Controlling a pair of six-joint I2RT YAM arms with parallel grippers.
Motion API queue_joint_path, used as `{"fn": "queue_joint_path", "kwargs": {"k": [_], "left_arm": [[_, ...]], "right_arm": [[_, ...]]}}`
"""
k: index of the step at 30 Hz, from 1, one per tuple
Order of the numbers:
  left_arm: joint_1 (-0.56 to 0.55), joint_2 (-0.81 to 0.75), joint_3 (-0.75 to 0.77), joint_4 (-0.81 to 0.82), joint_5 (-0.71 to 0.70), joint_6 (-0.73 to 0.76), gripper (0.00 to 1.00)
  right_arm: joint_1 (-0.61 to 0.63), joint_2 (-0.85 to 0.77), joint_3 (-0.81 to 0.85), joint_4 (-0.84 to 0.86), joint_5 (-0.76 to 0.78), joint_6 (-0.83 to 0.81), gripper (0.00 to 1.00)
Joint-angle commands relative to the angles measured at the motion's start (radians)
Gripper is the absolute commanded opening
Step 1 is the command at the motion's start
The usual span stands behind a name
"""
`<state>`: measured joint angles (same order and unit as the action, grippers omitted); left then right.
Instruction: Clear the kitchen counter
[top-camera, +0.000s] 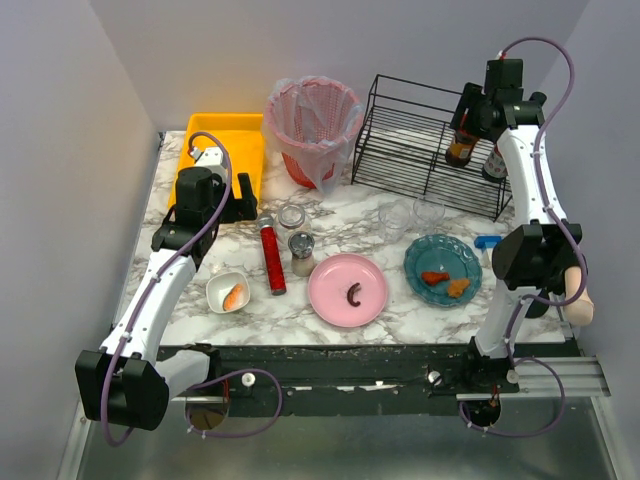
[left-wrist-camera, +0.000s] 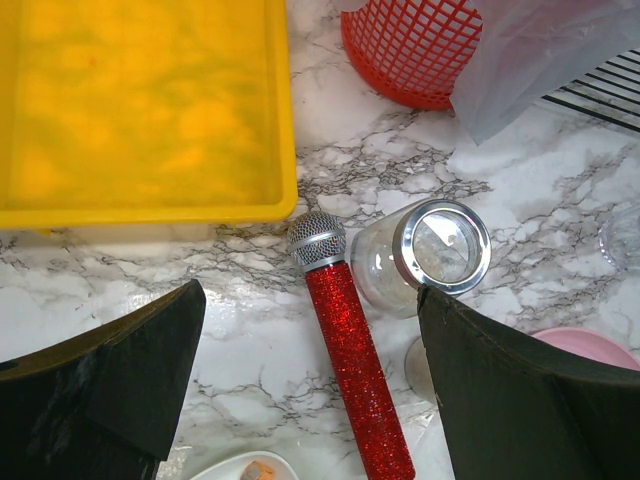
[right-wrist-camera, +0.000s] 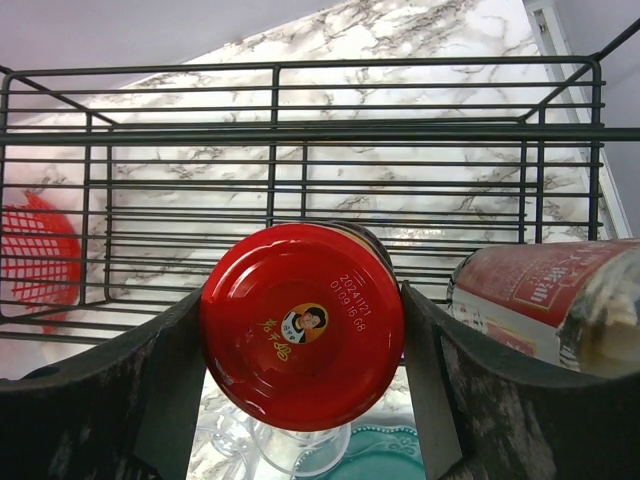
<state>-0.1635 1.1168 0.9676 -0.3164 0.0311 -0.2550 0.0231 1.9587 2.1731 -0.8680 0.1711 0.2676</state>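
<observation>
- Two arms are at work over the kitchen counter (top-camera: 330, 235), the marble-patterned worktop that fills the middle of the top view and bears all items listed below.
- Left gripper (left-wrist-camera: 310, 390): jaws apart, holding nothing, hovering above a red glitter microphone (left-wrist-camera: 352, 345) that lies flat on the marble.
- Beside the microphone head stands a clear glass jar (left-wrist-camera: 425, 255), touching or just beside it; which of the two cannot be told.
- Yellow tray (top-camera: 228, 140) sits at the rear left corner; a red basket (top-camera: 313, 128) lined with a plastic bag stands next to it.
- Right gripper (right-wrist-camera: 300, 350): jaws clamped on a red-lidded jar (right-wrist-camera: 302, 322), held at the right end of the black wire rack (top-camera: 420, 145).
- A second bottle (right-wrist-camera: 555, 300) with a red label lies just beside the held jar.
- Front row, left to right: small white bowl (top-camera: 229, 292) with orange food, pink plate (top-camera: 347, 290) with a dark piece, teal plate (top-camera: 442, 268) with orange pieces.
</observation>
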Motion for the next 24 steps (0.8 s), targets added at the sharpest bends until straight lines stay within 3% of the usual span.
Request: {"fn": "queue_joint_path", "kwargs": {"k": [1,5,7,10,12,18,24], "left_arm": [[0.007,-0.005,0.006,-0.007,0.009,-0.001,0.99],[0.007,-0.003,0.008,-0.007,0.01,-0.003,0.99],[0.007,-0.002,0.008,-0.007,0.01,-0.001,0.99],[0.007,-0.003,0.008,-0.009,0.007,0.0,0.99],[0.007,-0.002,0.008,-0.01,0.006,0.0,0.99],[0.007,-0.003,0.006,-0.009,0.007,0.002,0.99],[0.007,-0.002,0.006,-0.007,0.01,0.0,0.99]], "right_arm": [[-0.014,0.009,0.008,0.057,0.027,-0.011,0.01],[-0.015,0.016,0.001,0.047,0.024,-0.01,0.05],[-0.017,0.017,-0.002,0.046,0.018,-0.01,0.2],[-0.017,0.02,-0.004,0.043,0.013,-0.008,0.56],[-0.017,0.02,-0.003,0.043,0.015,-0.005,0.71],[-0.017,0.019,0.008,0.043,0.027,-0.008,0.84],[-0.017,0.019,0.056,0.037,0.047,-0.016,0.9]]}}
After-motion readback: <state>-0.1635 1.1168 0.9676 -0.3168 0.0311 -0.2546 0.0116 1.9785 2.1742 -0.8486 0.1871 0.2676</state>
